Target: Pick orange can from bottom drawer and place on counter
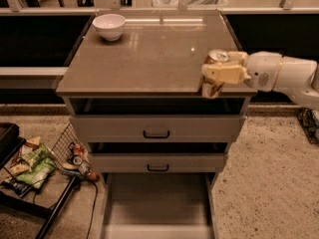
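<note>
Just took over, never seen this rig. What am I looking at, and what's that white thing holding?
One camera looks down at a drawer cabinet from the front. The white arm from the picture's right is the robot's; its pale two-finger gripper is shut on a small orange-brown drinks can at the front right edge of the glossy grey-brown counter. A white bowl sits back left on it. The wide grey bottom drawer stands pulled open below.

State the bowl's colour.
Bowl is white, camera view; the gripper holds the orange can at the counter's right front edge.
</note>
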`<act>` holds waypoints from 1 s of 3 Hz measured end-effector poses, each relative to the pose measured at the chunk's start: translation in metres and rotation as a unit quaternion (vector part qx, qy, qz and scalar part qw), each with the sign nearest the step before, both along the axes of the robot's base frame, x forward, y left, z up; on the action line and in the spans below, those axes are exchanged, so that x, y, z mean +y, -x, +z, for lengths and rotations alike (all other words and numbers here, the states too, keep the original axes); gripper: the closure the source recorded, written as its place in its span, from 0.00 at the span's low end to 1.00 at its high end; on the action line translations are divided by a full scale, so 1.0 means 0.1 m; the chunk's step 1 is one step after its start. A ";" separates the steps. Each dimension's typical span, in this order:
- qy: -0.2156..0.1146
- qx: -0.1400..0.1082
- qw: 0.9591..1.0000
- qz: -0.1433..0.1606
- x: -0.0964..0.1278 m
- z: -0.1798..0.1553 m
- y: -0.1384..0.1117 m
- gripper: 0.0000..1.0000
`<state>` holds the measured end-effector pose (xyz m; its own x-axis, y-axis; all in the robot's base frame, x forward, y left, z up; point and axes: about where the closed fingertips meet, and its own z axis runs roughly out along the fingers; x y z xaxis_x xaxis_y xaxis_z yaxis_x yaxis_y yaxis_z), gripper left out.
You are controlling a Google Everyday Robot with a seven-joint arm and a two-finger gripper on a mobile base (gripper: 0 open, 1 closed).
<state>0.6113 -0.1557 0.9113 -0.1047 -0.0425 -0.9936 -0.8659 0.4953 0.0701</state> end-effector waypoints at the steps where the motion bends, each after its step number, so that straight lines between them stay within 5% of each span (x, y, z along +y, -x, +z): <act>1: -0.006 -0.017 0.996 -0.083 -0.07 0.45 -0.58 1.00; 3: 0.049 -0.042 0.977 -0.206 -0.05 0.38 -1.61 1.00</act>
<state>0.7726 -0.1606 0.9494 -0.0519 -0.1082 -0.9928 -0.5929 0.8033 -0.0565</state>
